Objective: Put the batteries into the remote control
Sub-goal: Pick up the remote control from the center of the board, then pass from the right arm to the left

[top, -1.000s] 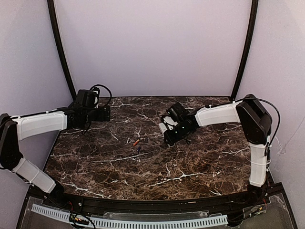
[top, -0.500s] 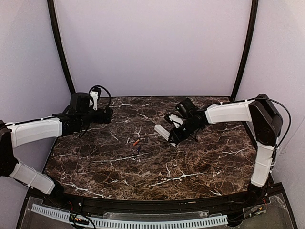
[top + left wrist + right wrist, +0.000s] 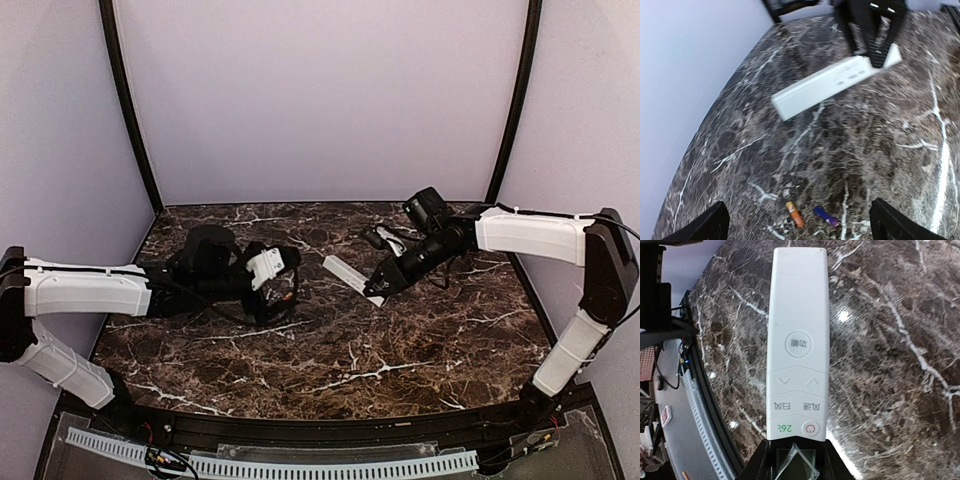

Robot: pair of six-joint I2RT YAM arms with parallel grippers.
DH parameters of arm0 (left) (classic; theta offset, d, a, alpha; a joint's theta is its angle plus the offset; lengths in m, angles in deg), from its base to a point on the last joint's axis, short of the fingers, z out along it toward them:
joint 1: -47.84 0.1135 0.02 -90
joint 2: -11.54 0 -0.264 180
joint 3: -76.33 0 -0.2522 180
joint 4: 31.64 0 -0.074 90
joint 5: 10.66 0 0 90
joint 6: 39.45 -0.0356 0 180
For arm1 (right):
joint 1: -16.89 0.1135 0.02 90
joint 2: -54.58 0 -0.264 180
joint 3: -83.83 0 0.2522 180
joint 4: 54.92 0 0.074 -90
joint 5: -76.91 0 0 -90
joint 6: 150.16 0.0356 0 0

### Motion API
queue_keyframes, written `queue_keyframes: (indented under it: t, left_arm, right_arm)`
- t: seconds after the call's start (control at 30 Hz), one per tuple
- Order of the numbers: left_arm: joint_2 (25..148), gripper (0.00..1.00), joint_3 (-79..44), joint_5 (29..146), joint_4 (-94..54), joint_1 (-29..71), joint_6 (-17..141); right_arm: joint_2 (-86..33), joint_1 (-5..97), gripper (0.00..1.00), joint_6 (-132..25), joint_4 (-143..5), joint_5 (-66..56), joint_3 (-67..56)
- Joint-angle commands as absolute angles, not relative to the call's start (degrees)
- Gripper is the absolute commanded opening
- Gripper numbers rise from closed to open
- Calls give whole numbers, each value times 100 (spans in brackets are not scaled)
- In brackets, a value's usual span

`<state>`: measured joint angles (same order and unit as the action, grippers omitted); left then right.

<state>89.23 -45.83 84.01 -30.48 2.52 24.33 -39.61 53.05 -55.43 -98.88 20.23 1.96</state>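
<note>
Remote control (image 3: 799, 340): pinched at power-button end by right end effector (image 3: 796, 462), out over the table (image 3: 400, 360). Left end effector (image 3: 800, 229): spread wide, hovering above orange battery (image 3: 795, 214) and blue-purple battery (image 3: 825, 216), the 2 lying just beside each other.

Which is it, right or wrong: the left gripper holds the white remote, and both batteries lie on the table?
Wrong: the right gripper holds the white remote, as the right wrist view shows. Both batteries do lie on the table.
</note>
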Motion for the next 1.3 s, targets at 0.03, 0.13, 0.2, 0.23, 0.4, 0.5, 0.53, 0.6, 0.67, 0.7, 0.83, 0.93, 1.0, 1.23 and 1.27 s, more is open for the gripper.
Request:
queue_keyframes:
  t: [0.03, 0.13, 0.2, 0.23, 0.4, 0.5, 0.53, 0.6, 0.67, 0.7, 0.83, 0.93, 1.0, 1.23, 1.27]
  left_arm:
    - [9294, 99, -4218, 7738, -2261, -738, 291]
    - [9477, 99, -4135, 7305, -2301, -1245, -135]
    - [9556, 99, -4060, 7158, -2321, -1430, -442]
    - [9574, 98, -4038, 7116, -2343, -1474, -506]
    - [9736, 96, -3808, 7143, -2341, -1659, -897]
    - [9921, 91, -3670, 7145, -2265, -1710, -1052]
    - [9963, 90, -3602, 7149, -2206, -1718, -1104]
    - [10093, 85, -3502, 7132, -2093, -1728, -1181]
    - [10197, 79, -3423, 7093, -2013, -1738, -1244]
    - [10239, 73, -3387, 7084, -1997, -1749, -1263]
    - [10294, 58, -3309, 7094, -1971, -1816, -1331]
    - [10334, 47, -3262, 7087, -1935, -1833, -1344]
    - [10344, 42, -3231, 7094, -1937, -1834, -1324]
    - [10405, 27, -3145, 7178, -1932, -1834, -1155]
    - [10399, 25, -3128, 7196, -1935, -1839, -1103]
  right_arm:
    - [-3679, 5374, 7, -5662, -10476, 3121, 466]
    - [-3644, 5479, 6, -5675, -10597, 3403, 565]
    - [-3644, 5564, 5, -5656, -10628, 3513, 590]
    - [-3654, 5624, 4, -5656, -10653, 3536, 596]
    - [-3745, 5837, 4, -5653, -10715, 3644, 593]
    - [-3794, 5923, 4, -5655, -10732, 3759, 598]
    - [-3797, 5940, 3, -5651, -10727, 3807, 599]
    - [-3805, 5980, 3, -5642, -10737, 3847, 596]
    - [-3823, 5996, 3, -5643, -10748, 3859, 593]
    - [-3830, 6003, 3, -5638, -10759, 3867, 593]
    - [-3881, 6019, 3, -5638, -10756, 3939, 567]
    - [-3910, 6021, 3, -5646, -10753, 3987, 558]
    - [-3932, 6022, 3, -5640, -10755, 4011, 556]
    - [-3973, 6030, 3, -5647, -10756, 4120, 519]
    - [-3980, 6030, 3, -5651, -10753, 4130, 500]
